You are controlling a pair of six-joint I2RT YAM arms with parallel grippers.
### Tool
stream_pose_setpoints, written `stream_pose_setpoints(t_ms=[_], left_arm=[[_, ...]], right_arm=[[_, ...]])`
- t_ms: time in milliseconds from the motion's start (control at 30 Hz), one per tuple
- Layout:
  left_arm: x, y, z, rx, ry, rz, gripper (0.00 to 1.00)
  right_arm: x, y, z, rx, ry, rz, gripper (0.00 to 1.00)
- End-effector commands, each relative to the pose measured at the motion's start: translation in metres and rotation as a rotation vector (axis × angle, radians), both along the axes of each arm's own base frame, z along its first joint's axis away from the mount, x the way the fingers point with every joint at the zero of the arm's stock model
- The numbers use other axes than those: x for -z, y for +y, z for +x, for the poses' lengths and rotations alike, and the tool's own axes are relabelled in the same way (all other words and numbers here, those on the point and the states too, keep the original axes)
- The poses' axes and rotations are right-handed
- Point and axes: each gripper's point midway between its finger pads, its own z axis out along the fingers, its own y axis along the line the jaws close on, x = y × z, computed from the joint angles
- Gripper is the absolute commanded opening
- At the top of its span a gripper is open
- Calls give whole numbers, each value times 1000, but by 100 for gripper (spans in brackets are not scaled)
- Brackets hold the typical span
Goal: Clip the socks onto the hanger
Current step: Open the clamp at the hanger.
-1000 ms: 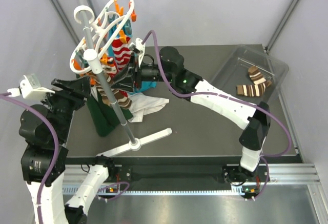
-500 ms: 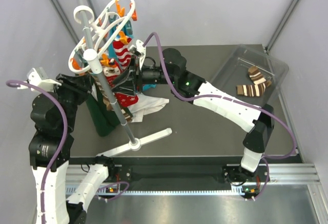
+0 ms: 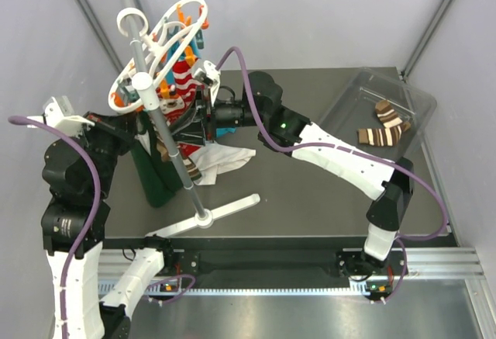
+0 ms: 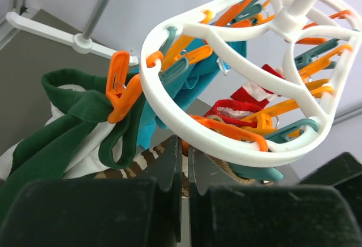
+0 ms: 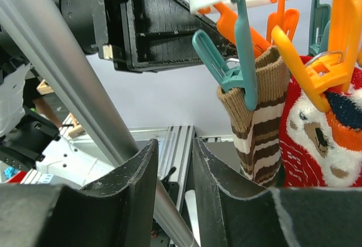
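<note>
The white hanger [image 3: 164, 35] tops the grey pole [image 3: 172, 149], with orange and teal clips on its rings. A brown-and-cream sock [image 5: 261, 128] hangs from a teal clip [image 5: 247, 69], and beside it a red sock [image 5: 322, 139] hangs from an orange clip [image 5: 317, 66]. More striped socks [image 3: 386, 126] lie in the clear bin. My left gripper [image 4: 184, 145] is shut just under the hanger's white ring [image 4: 226, 142], and an orange clip's end shows between its jaws. My right gripper [image 5: 174, 142] stands narrowly open and empty, between the pole [image 5: 68, 77] and the brown sock.
A dark green garment [image 4: 51, 145] is clipped by an orange clip [image 4: 121, 89] and hangs to the table beside a white cloth [image 3: 225, 159]. The pole's white foot [image 3: 213, 213] reaches toward the table's front. The clear bin [image 3: 360, 95] sits at the right rear.
My left gripper has closed from open to shut and its arm has barely moved. The right gripper's jaws have narrowed. The hanger has tilted slightly.
</note>
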Motion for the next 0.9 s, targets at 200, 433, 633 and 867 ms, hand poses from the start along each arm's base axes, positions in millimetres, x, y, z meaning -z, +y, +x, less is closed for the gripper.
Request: stream_pose_setpoints(t_ms=[200,433,633,867], left_arm=[[-24,-22,-16,134,-66,-5,0],[-26,-26,-20,160,-57,6,0],[-24,-35,-25,215,-36,11,0],[-16,-42,-35,266,0,15,0]], right_arm=[[-18,11,-20,-129,-15,61,31],[-24,23,-9,-117,6,106,41],[-36,23,11,-45,-7,167,43],[-51,10,28,-23,16,231,44]])
